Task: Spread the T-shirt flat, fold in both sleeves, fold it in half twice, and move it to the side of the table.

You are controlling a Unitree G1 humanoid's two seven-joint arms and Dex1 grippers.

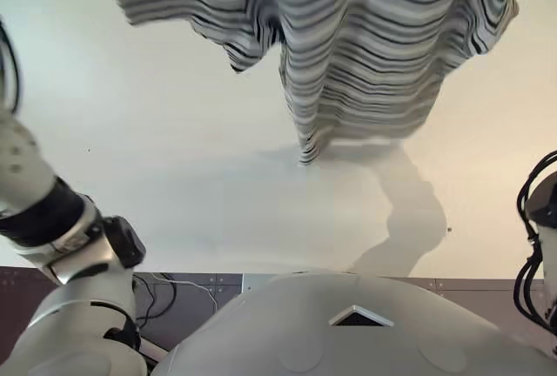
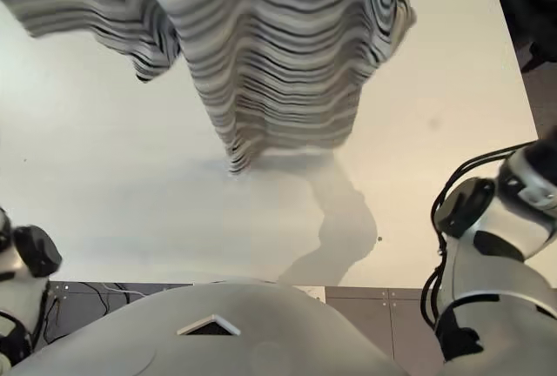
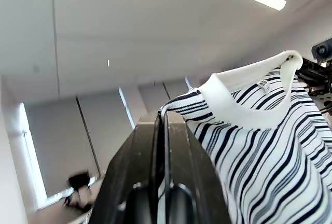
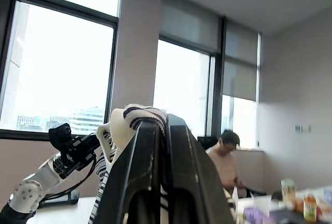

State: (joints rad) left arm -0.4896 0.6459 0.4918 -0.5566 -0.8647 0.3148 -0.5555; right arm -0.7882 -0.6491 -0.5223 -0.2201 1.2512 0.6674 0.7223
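The black-and-white striped T-shirt [image 1: 348, 54] hangs in the air above the white table [image 1: 174, 184], its lower hem almost touching the tabletop. My left gripper [image 3: 165, 117] is shut on the shirt's shoulder beside the white collar [image 3: 244, 105]. My right gripper [image 4: 163, 125] is shut on the other shoulder, with bunched cloth [image 4: 132, 123] wrapped over its fingertips. Both grippers are raised high, above the top of the head views. The shirt [image 2: 278, 54] drapes in loose vertical folds with one sleeve [image 1: 174, 2] spreading to the left.
The table's near edge [image 1: 218, 273] runs just ahead of my body, with cables [image 1: 174, 293] below it. The table's right edge [image 2: 513, 63] shows in the right eye view. The shirt's shadow [image 1: 409, 211] lies on the tabletop.
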